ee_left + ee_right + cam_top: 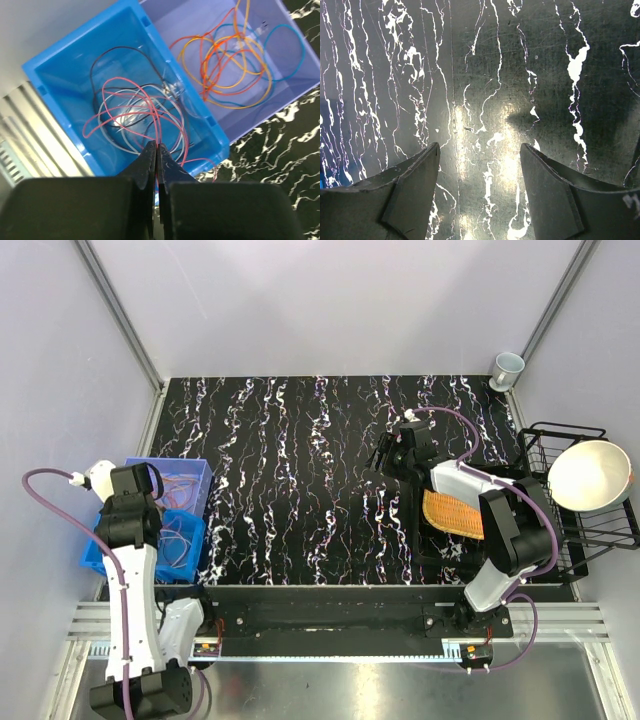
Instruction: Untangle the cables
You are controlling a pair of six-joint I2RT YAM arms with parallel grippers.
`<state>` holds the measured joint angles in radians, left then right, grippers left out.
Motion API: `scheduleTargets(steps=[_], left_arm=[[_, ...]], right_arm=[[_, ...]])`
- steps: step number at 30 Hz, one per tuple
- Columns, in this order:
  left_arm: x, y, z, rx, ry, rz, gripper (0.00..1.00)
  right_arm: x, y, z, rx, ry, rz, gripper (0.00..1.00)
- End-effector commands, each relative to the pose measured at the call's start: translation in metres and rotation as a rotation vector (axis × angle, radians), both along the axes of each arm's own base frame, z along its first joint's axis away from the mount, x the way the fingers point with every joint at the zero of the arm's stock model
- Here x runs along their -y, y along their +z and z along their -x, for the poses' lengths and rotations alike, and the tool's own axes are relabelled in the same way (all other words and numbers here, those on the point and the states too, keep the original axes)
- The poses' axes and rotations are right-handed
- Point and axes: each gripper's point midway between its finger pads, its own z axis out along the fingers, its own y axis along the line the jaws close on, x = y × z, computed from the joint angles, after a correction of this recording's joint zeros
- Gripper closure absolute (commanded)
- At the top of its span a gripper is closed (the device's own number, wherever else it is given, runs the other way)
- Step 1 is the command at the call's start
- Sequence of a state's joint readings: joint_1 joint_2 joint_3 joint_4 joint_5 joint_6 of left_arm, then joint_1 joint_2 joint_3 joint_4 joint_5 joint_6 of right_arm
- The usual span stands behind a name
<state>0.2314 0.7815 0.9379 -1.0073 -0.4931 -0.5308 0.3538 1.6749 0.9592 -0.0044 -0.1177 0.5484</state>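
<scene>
The cables lie in two bins at the table's left edge. A bright blue bin (60,70) holds loose red, white and black wires (131,116). A lilac bin (175,20) beside it holds a tangle of orange, red, yellow and blue wires (225,62). My left gripper (156,146) hangs over the bright blue bin, shut on a thin red wire (155,117) that rises from that pile into the jaws. In the top view the bins (195,472) show beside my left wrist. My right gripper (385,455) is open and empty just above the bare marbled table (480,75).
A black tray with an orange woven mat (452,513) lies under my right arm. A black wire rack (600,530) with a white bowl (590,475) stands at the right edge. A pale cup (507,367) stands at the far right corner.
</scene>
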Motion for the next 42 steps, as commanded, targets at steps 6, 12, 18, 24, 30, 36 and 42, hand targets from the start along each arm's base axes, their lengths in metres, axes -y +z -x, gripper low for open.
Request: scheduleTargets(steps=[6,12,18,24,30,36,42], left_arm=[[-0.009,0.0,-0.013,0.085,0.052,0.038,1.0],[-0.019,0.005,0.0,0.104,0.132,0.003,0.92],[-0.021,0.014,0.006,0.141,0.16,-0.019,0.01],[-0.021,0.019,0.008,0.169,0.161,-0.025,0.01],[-0.015,0.017,0.001,0.175,0.102,-0.009,0.01],[0.016,0.01,-0.03,0.206,-0.15,0.073,0.01],[0.057,0.004,-0.061,0.236,-0.415,0.197,0.01]], right_arm=[[-0.003,0.022,-0.009,0.052,-0.002,-0.039,0.29],[-0.002,0.015,-0.012,0.039,-0.007,-0.033,0.29],[-0.005,0.009,-0.012,0.026,0.0,-0.033,0.29],[-0.005,0.012,-0.013,0.036,0.005,-0.036,0.29],[-0.009,0.014,-0.013,0.044,0.017,-0.052,0.29],[-0.009,0.021,-0.015,0.058,0.025,-0.056,0.3],[-0.01,0.037,-0.016,0.091,0.041,-0.05,0.31]])
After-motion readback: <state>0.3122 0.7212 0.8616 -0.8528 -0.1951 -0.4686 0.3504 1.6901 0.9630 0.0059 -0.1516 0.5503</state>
